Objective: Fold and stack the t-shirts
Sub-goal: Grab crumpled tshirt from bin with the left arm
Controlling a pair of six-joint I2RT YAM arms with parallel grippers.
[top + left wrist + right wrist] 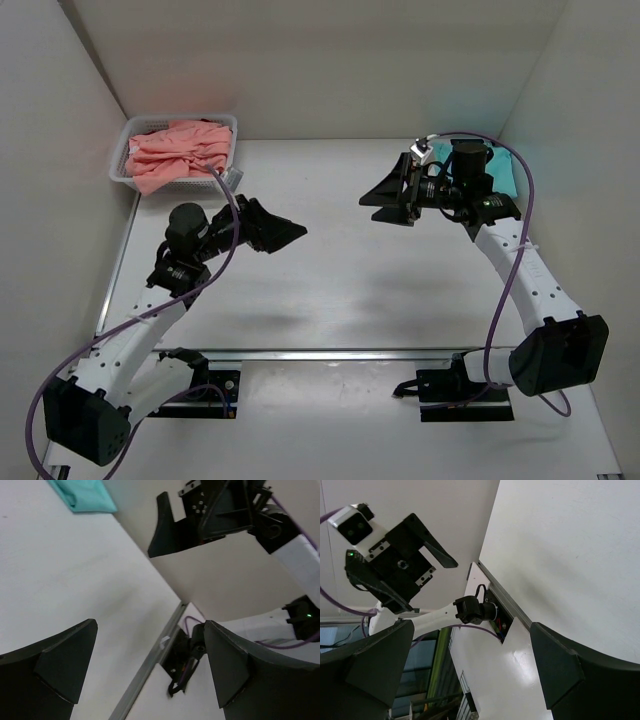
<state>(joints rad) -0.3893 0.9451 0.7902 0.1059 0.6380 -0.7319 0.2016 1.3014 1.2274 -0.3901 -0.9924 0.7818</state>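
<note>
**Crumpled shirt in a mesh basket: the snag risk comes first**

Both arms hang over the bare middle of the surface (340, 300), tips turned toward each other. The left gripper (282, 230) has its fingers spread wide with nothing between them, and so does the right gripper (385, 195).

The salmon-pink t-shirt (180, 155) lies bunched in the white mesh basket (121, 168) at 10 o'clock. The teal t-shirt (503, 172) sits at 2 o'clock, half hidden behind the right arm. It may already be folded, but the arm covers too much of it to say.

Likely troubles:

- A deep pinch into the pink heap could catch the mesh or the rim, so the light basket lifts or skids along with the cloth.
- A grab on a random fold would bring the shirt out twisted, with no clean edge to fold from.
- The right arm's wrist and purple cable are close to the teal shirt, and a swing could drag or rumple it.
- If both arms reach for the middle together, their tips could clash
</note>
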